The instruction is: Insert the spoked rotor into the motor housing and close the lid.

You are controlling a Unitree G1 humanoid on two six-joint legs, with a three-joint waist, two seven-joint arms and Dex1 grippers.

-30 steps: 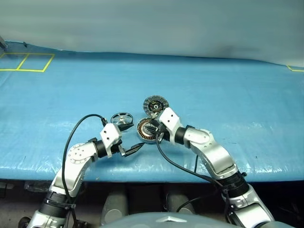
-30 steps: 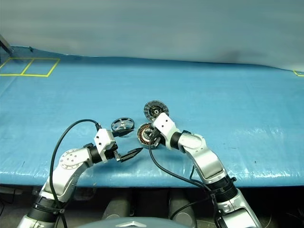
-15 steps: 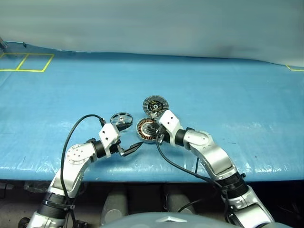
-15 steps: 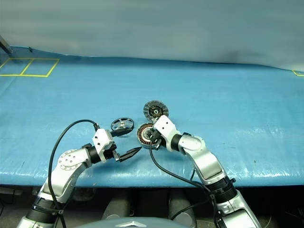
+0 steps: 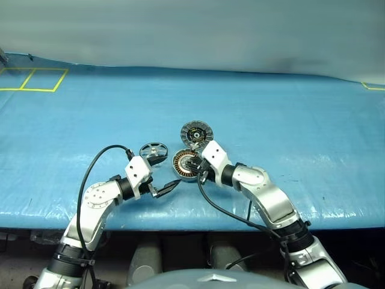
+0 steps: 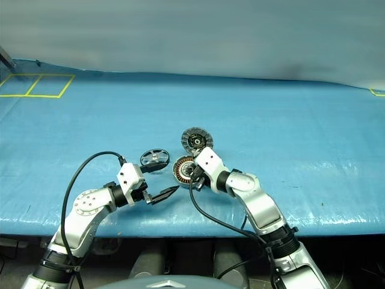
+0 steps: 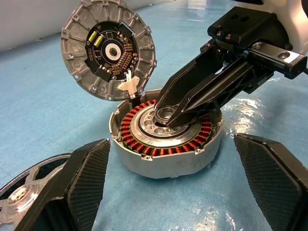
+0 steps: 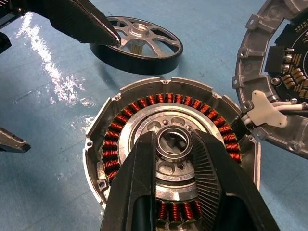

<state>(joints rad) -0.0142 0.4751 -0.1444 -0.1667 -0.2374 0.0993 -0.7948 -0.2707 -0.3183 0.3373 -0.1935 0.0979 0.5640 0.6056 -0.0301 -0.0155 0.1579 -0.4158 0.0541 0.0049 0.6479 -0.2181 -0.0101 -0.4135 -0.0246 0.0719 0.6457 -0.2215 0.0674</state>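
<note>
My left tool [image 5: 171, 185] hangs released near the surface's [image 5: 289, 120] front edge. My right tool [image 8: 174, 144] pinches the motor housing's [image 7: 166, 139] centre hub. The spoked rotor [image 5: 153, 150] lies beside it, not inserted. Beyond, the lid [image 5: 195, 133] stands open; everything remains.
</note>
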